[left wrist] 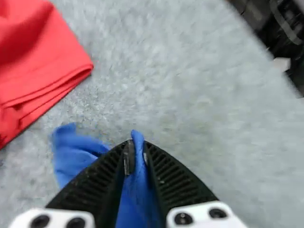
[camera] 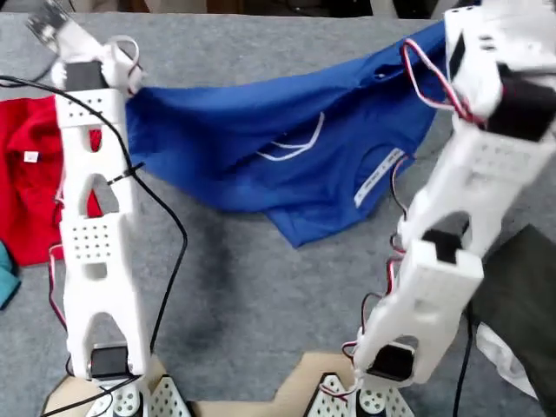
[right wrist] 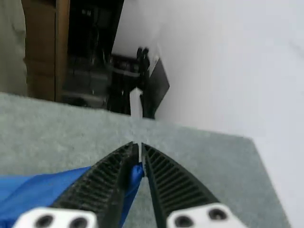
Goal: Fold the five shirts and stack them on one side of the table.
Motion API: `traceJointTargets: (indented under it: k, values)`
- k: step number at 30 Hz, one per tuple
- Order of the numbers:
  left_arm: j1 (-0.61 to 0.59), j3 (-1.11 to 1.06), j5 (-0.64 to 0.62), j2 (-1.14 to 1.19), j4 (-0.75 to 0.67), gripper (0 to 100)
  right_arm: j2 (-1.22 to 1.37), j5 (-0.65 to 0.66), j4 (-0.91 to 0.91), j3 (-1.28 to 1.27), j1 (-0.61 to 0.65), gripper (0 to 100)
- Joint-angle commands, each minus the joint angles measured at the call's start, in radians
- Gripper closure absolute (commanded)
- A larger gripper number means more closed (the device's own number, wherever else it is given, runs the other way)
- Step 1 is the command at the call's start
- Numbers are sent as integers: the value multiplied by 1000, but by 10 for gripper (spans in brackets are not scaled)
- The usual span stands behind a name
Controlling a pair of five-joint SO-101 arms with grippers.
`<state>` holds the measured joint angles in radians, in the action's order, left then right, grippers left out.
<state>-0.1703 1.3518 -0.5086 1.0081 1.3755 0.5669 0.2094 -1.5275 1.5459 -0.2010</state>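
Observation:
A blue shirt (camera: 287, 152) stretches across the far half of the grey table, lifted at both ends and sagging in the middle. My left gripper (left wrist: 135, 147) is shut on the blue shirt (left wrist: 135, 190) at its left end, near the red shirt (left wrist: 33, 61). In the high view that arm (camera: 91, 174) stands at the left. My right gripper (right wrist: 137, 154) is shut on the blue shirt (right wrist: 42, 194) at its right end, close to the table's far edge; its arm (camera: 460, 191) rises at the right. The red shirt (camera: 30, 174) lies folded at the left edge.
A dark garment (camera: 521, 295) and a white one (camera: 504, 356) lie at the right edge. A teal cloth (camera: 7, 274) peeks in at the left edge. Bare grey table (camera: 261, 304) lies in front between the arm bases. Cables hang along both arms.

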Motion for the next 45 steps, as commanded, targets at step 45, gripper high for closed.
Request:
traceJointTargets:
  k: [45]
  values:
    - [215, 316, 46, 165, 381, 791, 622, 130, 362, -4, -199, 994]
